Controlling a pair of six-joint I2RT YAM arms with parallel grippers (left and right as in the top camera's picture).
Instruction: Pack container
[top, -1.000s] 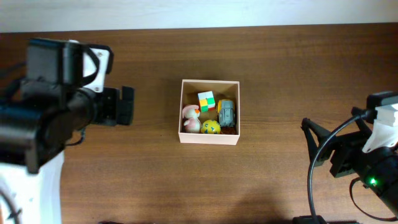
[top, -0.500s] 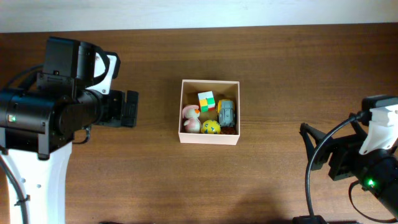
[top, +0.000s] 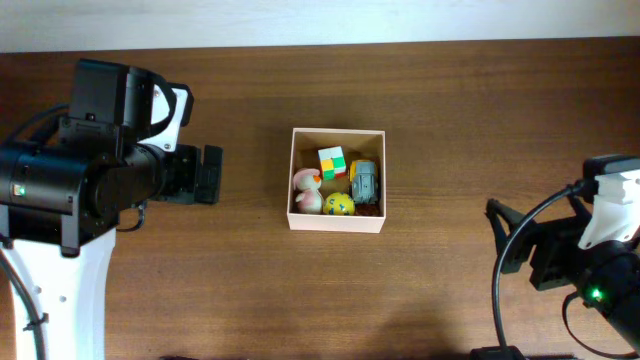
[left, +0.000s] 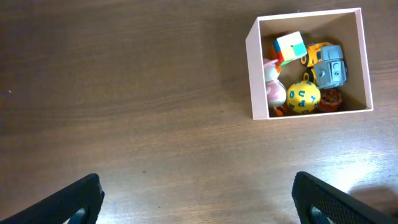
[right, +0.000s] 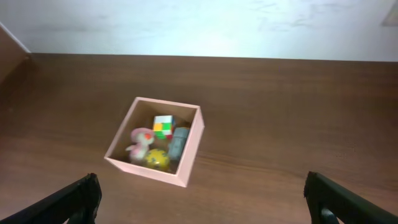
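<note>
The container (top: 336, 222), a square white-walled cardboard box with a tan inside, sits mid-table. It holds a colour cube (top: 332, 160), a grey toy (top: 365, 181), a yellow ball (top: 339, 204) and a pink-white toy (top: 306, 190). It also shows in the left wrist view (left: 254, 74) and the right wrist view (right: 155, 175). My left gripper (top: 207, 172) is open and empty, well left of the box. My right gripper (top: 497, 235) is open and empty, far right of the box and nearer the front.
The brown wooden table (top: 450, 110) ends at a white wall along the back (right: 205, 25). Black cables (top: 500, 300) loop by the right arm.
A second ago the left arm was farther left; it shifted right toward the box, then held still. The right arm barely moved.
</note>
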